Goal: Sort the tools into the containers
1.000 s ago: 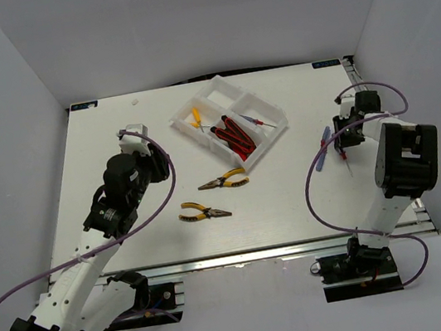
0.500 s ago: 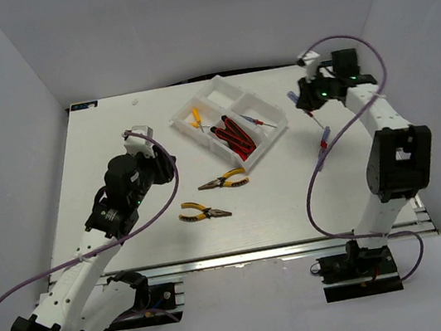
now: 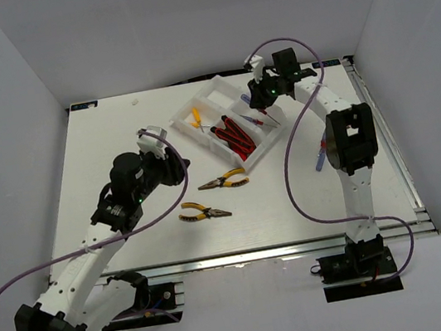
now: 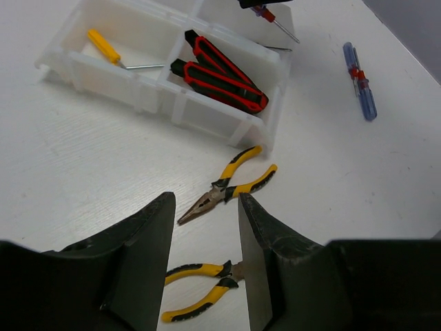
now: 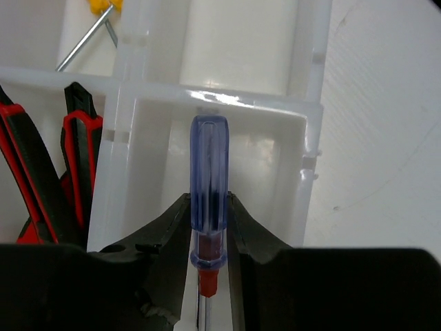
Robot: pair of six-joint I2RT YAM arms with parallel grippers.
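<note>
Holding a translucent blue-handled screwdriver [image 5: 209,179] over the white divided plastic tray [image 5: 213,102], our right gripper [image 5: 207,227] pinches its handle.
Our left gripper [image 4: 205,262] hangs half-parted and empty just off the tray's near side, above two yellow-handled pliers [image 4: 231,185]. We see two red-and-black utility knives [image 4: 220,72] inside the tray.

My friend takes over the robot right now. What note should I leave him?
Left end effector: open, empty, near the far pliers and near pliers on the table.
Right end effector: shut on the held screwdriver, over a compartment of the tray.
Done: utility knives and yellow tool are in the tray.
Left: drop the held screwdriver, then sort both pliers and the two loose screwdrivers lying on the table.
</note>
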